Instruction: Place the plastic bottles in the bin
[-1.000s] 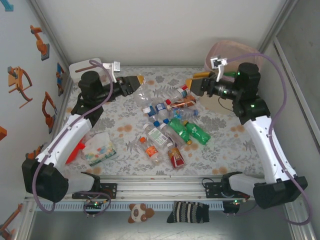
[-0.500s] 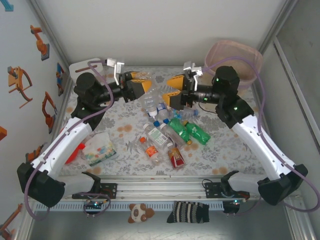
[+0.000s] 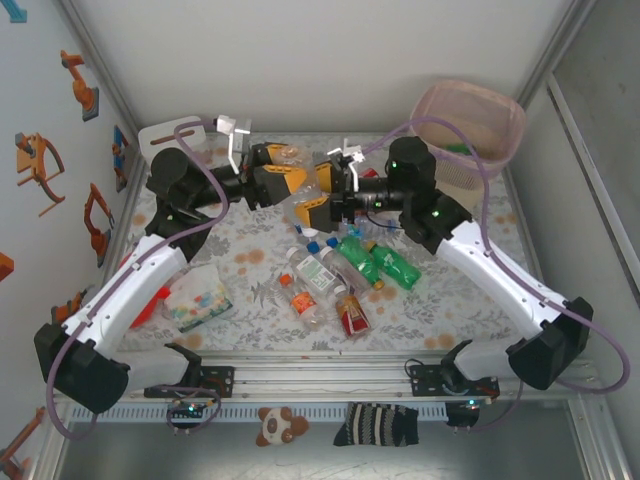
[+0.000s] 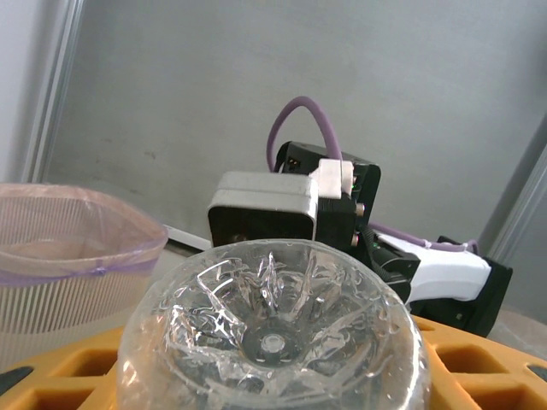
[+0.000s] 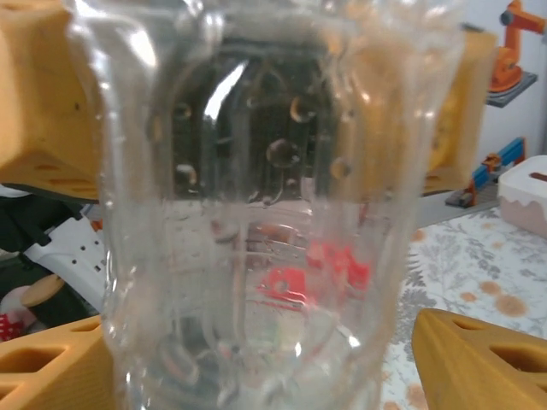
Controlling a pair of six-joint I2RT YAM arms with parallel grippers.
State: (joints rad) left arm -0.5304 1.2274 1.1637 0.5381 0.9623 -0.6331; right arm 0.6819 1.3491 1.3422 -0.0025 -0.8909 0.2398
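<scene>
My left gripper [image 3: 290, 165] is shut on a clear plastic bottle [image 3: 292, 153], held up above the far middle of the table. In the left wrist view the ribbed base of this bottle [image 4: 273, 333] sits between the yellow fingers [image 4: 68, 376]. My right gripper [image 3: 310, 192] faces it, open, its fingers [image 5: 479, 359] on either side of the same bottle [image 5: 256, 213]. Several more bottles lie in a pile on the table, among them two green ones [image 3: 385, 260] and a red-labelled one [image 3: 352, 315]. The beige-pink bin [image 3: 515, 110] stands at the far right corner.
A clear packet with coloured dots [image 3: 200, 295] lies at the left, near my left arm. A small white box [image 3: 165, 135] sits at the far left corner. Enclosure walls close in on both sides and the back. The bin's lined rim [image 4: 68, 248] shows beyond the held bottle.
My right arm has swung left from the bin to the held bottle, and its fingers now flank it. My left gripper has carried the bottle up and to the right.
</scene>
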